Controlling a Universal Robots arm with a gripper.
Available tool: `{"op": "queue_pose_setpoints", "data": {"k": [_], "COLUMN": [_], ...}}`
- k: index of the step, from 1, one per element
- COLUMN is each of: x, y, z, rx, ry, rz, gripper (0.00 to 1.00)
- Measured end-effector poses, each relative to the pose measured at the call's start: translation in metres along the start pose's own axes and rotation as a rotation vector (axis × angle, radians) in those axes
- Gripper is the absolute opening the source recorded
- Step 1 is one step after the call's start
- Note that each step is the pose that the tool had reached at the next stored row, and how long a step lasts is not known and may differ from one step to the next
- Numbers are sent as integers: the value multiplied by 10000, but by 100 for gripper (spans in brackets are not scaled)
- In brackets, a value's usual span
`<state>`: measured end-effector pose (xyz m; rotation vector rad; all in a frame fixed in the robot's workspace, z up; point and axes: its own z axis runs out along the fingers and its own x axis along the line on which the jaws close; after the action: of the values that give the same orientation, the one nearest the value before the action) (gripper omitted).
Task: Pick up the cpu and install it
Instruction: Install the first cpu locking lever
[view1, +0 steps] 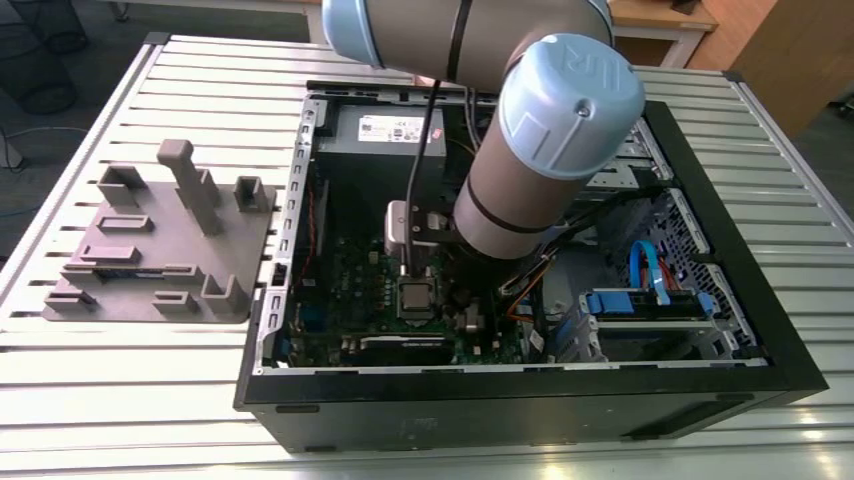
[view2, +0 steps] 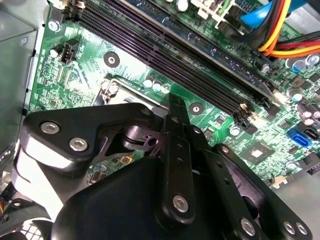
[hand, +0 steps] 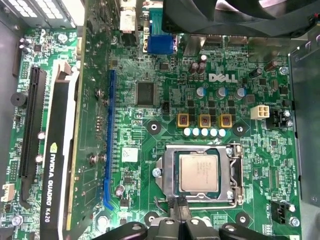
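The cpu (hand: 199, 173) sits in its socket, pincer (hand: 178, 204) just beside it.

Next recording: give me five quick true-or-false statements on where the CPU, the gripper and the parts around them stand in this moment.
1. The silver square cpu lies in the metal-framed socket on the green motherboard. True.
2. The black gripper holds the cpu in the air. False: the cpu lies flat in the socket, the gripper at the socket's edge.
3. The grey plastic fixture tray is inside the case. False: it sits on the slatted table, on the exterior view's left.
4. The black computer case lies open. True.
5. A black graphics card stands in a slot. True.
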<state>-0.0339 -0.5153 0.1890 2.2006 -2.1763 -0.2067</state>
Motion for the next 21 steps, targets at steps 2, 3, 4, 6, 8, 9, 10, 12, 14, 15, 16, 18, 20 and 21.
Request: {"op": "queue_pose_setpoints", "data": {"k": [2,3,4,6,8,9,10,12,14,15,16,18,20,21], "x": [0,0,0,1,1,2,2,3,2,2,2,0,-2,-3], "y": [-10,-14,-16,-24,-41,-47,-48,-50,-52,-52,-51,-49,-44,-41], "z": [0,0,0,1,5,9,12,18,19,19,16,-2,-40,-58], "rx": [0,0,0,-1,1,0,0,-1,0,-1,-1,2,1,-1], "ry": [-6,-9,-12,-19,-32,-40,-40,-45,-45,-45,-47,-66,-66,-64], "rz": [-7,-10,-11,-18,-25,-28,-29,-30,-32,-32,-32,-35,-36,-35], "gripper": [10,10,10,10,10,10,10,10,10,10,10,10,10,10]}}
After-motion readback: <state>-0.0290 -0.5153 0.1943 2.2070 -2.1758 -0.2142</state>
